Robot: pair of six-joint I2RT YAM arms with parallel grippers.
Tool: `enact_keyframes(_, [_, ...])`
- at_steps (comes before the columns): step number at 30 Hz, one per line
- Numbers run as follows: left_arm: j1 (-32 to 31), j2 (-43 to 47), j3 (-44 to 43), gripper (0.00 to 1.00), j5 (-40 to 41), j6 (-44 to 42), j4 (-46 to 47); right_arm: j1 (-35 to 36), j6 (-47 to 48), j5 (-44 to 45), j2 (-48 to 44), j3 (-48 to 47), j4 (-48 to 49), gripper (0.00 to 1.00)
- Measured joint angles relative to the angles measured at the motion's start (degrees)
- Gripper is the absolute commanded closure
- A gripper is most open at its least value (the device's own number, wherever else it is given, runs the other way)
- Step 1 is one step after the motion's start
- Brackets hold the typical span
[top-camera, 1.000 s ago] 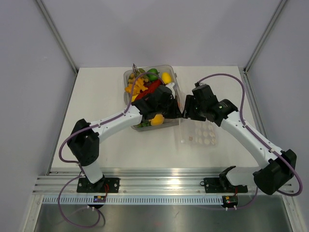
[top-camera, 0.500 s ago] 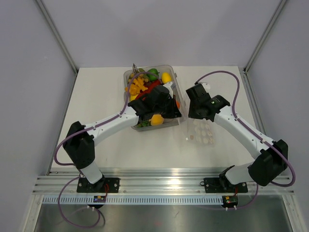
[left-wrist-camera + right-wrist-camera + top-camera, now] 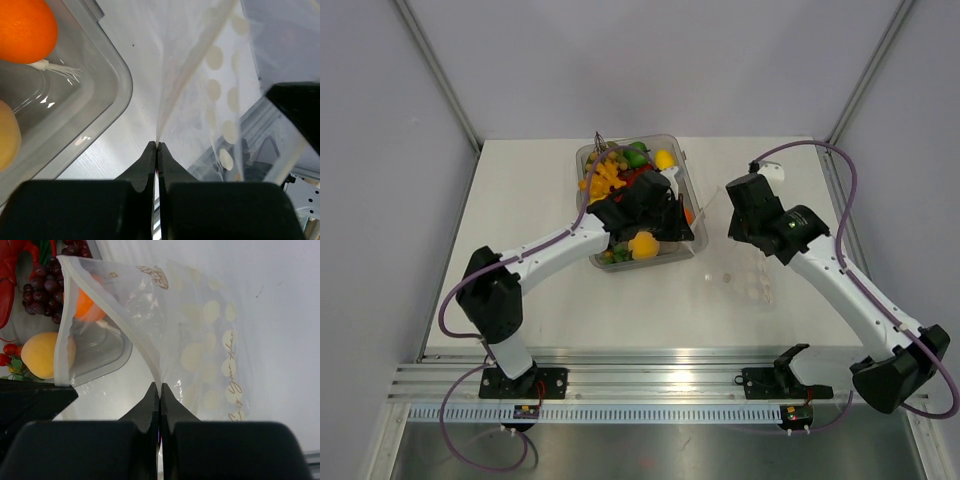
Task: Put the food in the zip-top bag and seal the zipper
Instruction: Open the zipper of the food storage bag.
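The bag (image 3: 740,278), at 3 o'clock of the tray (image 3: 95,95), looks thin, soft and slippery. The left gripper (image 3: 157,149) and right gripper (image 3: 160,389) each pinch one mouth edge; hold near the zipper (image 3: 62,315).

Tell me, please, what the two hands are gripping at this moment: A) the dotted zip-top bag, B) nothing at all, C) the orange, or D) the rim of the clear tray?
A: in each wrist view the left hand and the right hand have their fingers closed on the thin dotted film of the zip-top bag, while the orange lies untouched in the tray.
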State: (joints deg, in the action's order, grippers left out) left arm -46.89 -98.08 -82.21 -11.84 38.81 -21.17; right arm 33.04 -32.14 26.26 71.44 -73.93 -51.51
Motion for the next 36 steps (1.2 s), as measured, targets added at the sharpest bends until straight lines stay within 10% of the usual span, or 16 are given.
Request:
enact_keyframes(8, [2.1, -0.8, -1.0, 0.87, 0.0, -2.0, -3.1, 0.0, 0.1, 2.7, -4.1, -1.0, -4.2, 1.0])
enact_keyframes(11, [2.1, -2.3, -3.9, 0.08, 0.5, -3.9, -6.1, 0.0, 0.2, 2.6, -3.9, -1.1, -4.2, 1.0])
enact_keyframes(12, [2.1, -2.6, -5.0, 0.01, 1.2, -4.7, -7.3, 0.0, 0.2, 2.6, -3.4, -1.2, -4.3, 1.0])
enact_keyframes(36, [6.7, -13.4, -10.9, 0.01, 18.3, -3.1, -20.7, 0.3, 0.8, -1.7, 0.0, -1.6, -2.6, 1.0])
